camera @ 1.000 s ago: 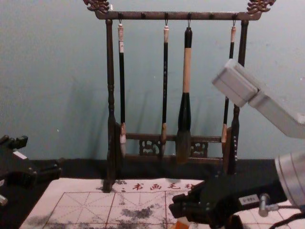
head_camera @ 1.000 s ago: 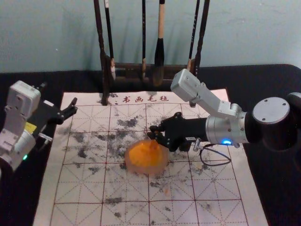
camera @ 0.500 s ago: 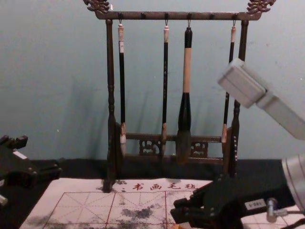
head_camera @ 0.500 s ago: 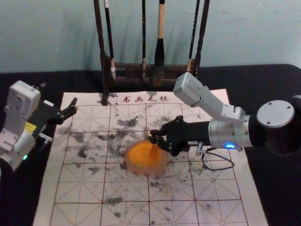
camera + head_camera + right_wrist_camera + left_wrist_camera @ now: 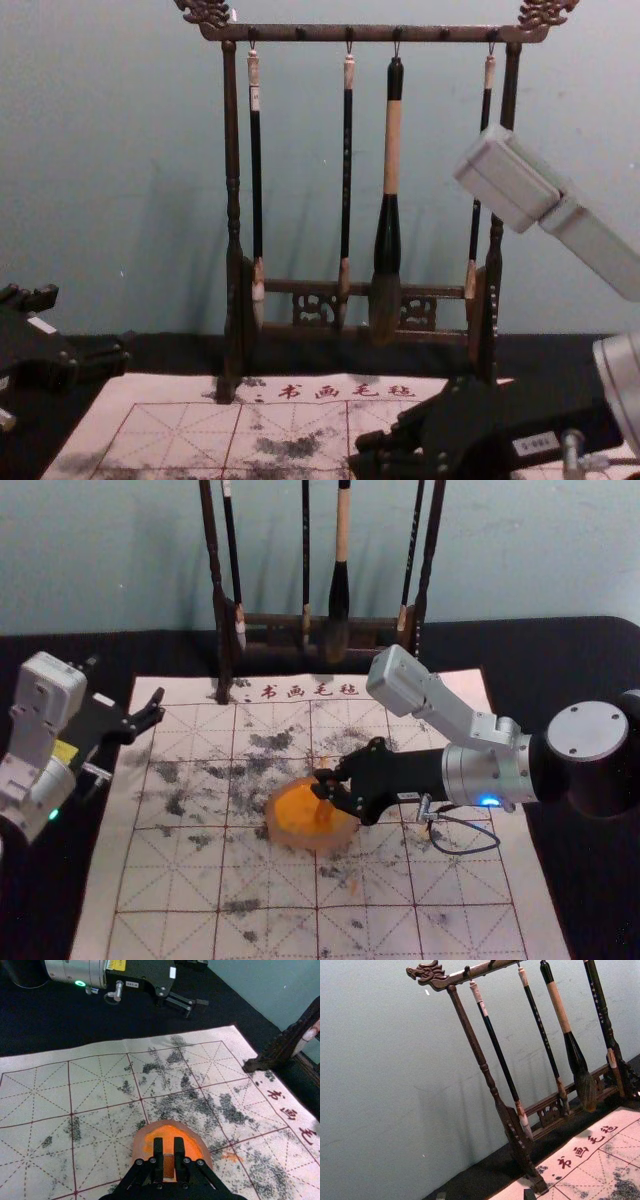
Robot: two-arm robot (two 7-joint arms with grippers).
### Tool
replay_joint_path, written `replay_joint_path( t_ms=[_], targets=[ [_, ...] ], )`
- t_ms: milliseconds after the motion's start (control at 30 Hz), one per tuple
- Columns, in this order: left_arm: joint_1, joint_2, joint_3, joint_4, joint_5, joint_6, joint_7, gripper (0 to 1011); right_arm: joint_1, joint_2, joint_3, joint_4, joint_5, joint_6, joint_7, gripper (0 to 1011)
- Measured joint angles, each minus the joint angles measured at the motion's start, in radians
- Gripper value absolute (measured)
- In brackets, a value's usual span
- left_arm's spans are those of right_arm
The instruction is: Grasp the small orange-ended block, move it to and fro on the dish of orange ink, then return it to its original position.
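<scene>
Evidently, the right tool (image 5: 320,782) is pinching the block (image 5: 169,1164), and its fingers are hiding the block's sides. Beneath this tool the dish (image 5: 345,833) is lying, the ink's (image 5: 188,1146) contact with the block being hard to make out. Well to its left, the left tool (image 5: 157,707) is hovering, holding its fingers apart, their tips being cut off in its wrist view.

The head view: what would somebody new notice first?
Probably the bright orange ink in its dish, on the pale mat. The right tool reaches over it, gripping the small block. Behind the mat, brushes hang by a dark rack.
</scene>
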Motion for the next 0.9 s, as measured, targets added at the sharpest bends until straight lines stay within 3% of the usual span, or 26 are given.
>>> replay_joint_path(
  t_ms=[900],
  targets=[
    [0.0, 0.0, 0.0, 0.0, 0.0, 0.0, 0.0, 1001, 0.028, -0.05, -0.034, 0.031, 0.008, 0.003, 0.001, 123]
  ],
)
